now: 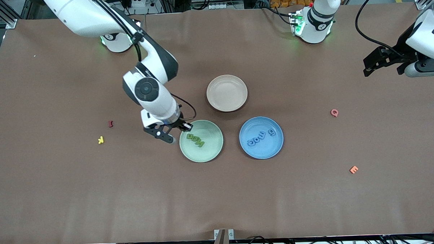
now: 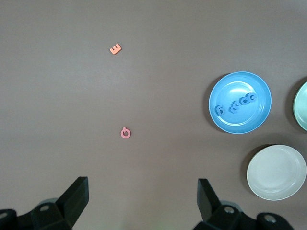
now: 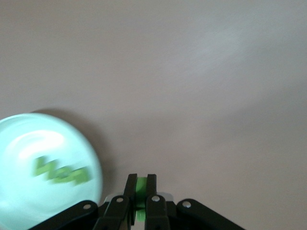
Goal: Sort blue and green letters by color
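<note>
The sort looked nearly finished: the right gripper [image 1: 170, 132], clamped on the last green letter [image 3: 140, 188], hung just beside the green plate's [image 1: 214, 151] rim, where three green letters [image 1: 195, 139] lay. Right beside that plate, four blue letters [image 1: 261, 137] sat in the blue plate [image 1: 250, 151]; the beige plate [image 1: 227, 93] held nothing. The left gripper [image 2: 143, 197] waited, fingers apart, near the pink letter [image 2: 125, 133]

Four blue letters [image 2: 235, 104] lie in the blue plate [image 2: 261, 117]; the left claw [image 2: 143, 201] hangs open over bare worktop [image 2: 57, 96].
</note>
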### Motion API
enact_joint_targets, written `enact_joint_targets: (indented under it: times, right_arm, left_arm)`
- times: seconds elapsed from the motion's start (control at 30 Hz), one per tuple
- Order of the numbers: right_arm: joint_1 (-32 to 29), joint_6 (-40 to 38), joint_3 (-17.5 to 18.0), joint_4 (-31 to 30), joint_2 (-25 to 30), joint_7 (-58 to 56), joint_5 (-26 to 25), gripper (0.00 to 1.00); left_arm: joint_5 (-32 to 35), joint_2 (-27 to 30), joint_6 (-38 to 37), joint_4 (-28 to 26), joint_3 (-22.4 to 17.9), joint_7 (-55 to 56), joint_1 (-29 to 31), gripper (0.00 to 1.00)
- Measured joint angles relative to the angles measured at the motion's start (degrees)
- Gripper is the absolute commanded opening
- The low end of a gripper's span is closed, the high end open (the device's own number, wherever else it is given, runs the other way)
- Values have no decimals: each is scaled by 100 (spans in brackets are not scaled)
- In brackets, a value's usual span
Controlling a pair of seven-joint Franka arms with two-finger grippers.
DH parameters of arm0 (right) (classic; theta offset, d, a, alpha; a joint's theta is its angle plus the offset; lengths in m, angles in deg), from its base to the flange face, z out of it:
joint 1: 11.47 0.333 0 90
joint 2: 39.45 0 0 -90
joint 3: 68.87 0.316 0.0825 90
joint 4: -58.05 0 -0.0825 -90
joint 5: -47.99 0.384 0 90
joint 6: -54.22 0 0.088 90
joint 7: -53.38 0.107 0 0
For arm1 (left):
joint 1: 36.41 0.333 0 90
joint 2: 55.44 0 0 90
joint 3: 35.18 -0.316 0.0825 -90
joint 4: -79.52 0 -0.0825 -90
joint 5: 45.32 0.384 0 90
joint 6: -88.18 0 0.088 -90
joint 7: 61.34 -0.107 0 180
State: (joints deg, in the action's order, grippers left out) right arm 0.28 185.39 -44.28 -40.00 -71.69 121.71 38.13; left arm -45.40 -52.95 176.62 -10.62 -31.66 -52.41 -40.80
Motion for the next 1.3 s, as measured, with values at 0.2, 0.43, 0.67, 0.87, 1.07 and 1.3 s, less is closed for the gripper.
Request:
enact_joint_targets:
  times: [0.2, 0.43, 0.67, 0.87, 1.07, 1.3]
  right_arm:
    - [173, 1, -30, 474, -530, 435, -82, 0]
    - [349, 0, -40, 865, -942, 757, -156, 89]
    - [388, -16, -46, 951, -989, 798, -375, 100]
    - [381, -30, -90, 1037, -988, 808, -507, 100]
    - [137, -149, -186, 1111, -901, 557, -554, 100]
    - [-370, -210, -421, 1152, -740, -515, -555, 100]
  left_arm:
    - [0, -1, 0, -1, -2, -23, 5, 100]
    - [0, -1, 0, -1, -5, -39, 10, 100]
    - [0, -1, 0, -1, -6, -41, 17, 100]
    - [0, -2, 0, -1, -7, -42, 18, 100]
    - [0, -4, 0, -1, -7, -43, 19, 100]
    - [0, -5, 0, -1, -8, -43, 19, 100]
